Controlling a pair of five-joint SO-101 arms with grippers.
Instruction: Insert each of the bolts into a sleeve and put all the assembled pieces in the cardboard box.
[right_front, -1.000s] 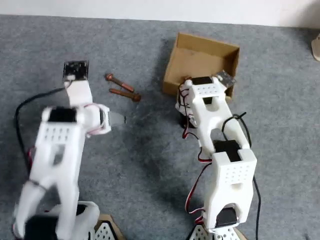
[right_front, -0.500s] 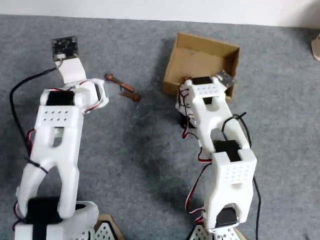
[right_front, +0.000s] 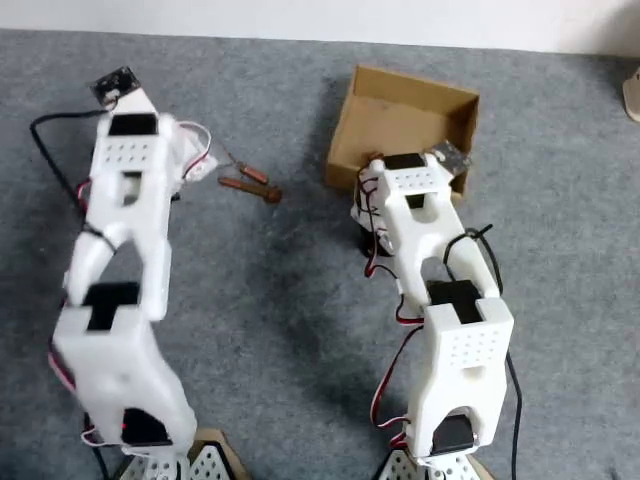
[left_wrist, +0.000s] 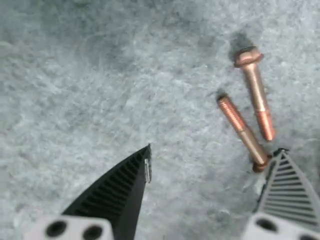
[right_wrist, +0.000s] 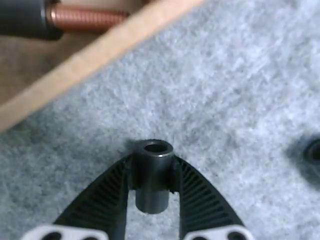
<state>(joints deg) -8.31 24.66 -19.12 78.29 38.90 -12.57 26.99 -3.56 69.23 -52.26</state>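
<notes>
Left wrist view: left gripper, jaws apart, has swung over the two bolts, ready to pick; right gripper stays clamped on a sleeve.

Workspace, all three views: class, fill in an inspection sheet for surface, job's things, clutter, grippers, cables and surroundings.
Surface: grey carpet covering the table.
Job's things: flanged copper bolt and second copper bolt lying loose, close together; black sleeve gripped; cardboard box open, one sleeved bolt inside.
Clutter: nothing seen.
Grippers: left gripper open above the bolts; right gripper shut on the black sleeve beside the box.
Cables: black cable looping beside the left arm; red and black wires along the right arm.
Surroundings: white wall behind the table.
</notes>
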